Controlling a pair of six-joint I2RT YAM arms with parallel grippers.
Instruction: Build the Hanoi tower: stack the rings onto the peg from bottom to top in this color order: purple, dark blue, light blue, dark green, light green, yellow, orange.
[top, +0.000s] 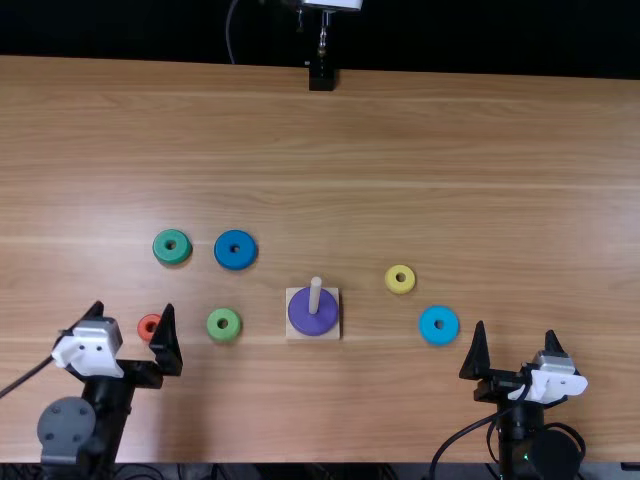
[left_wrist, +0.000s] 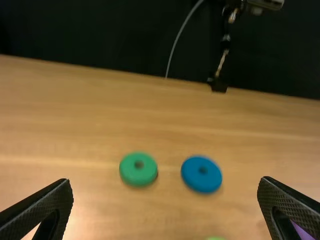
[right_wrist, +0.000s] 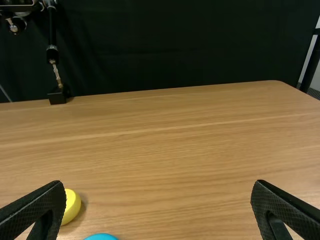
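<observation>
The purple ring (top: 313, 313) lies around the peg (top: 315, 294) on its square wooden base. Left of it lie the dark green ring (top: 172, 247), dark blue ring (top: 235, 250), light green ring (top: 223, 324) and orange ring (top: 149, 326). To its right are the yellow ring (top: 400, 279) and light blue ring (top: 439, 325). My left gripper (top: 134, 318) stands open beside the orange ring; its open fingers frame the left wrist view, gripper (left_wrist: 165, 207). My right gripper (top: 516, 345), right of the light blue ring, is open and holds nothing, as the right wrist view's gripper (right_wrist: 158, 207) also shows.
A stand with a small black base (top: 322, 78) is at the table's far edge, with a grey cable beside it. The wooden table (top: 480, 180) has bare wood behind the rings and at the far right. Cables run by both arms near the front edge.
</observation>
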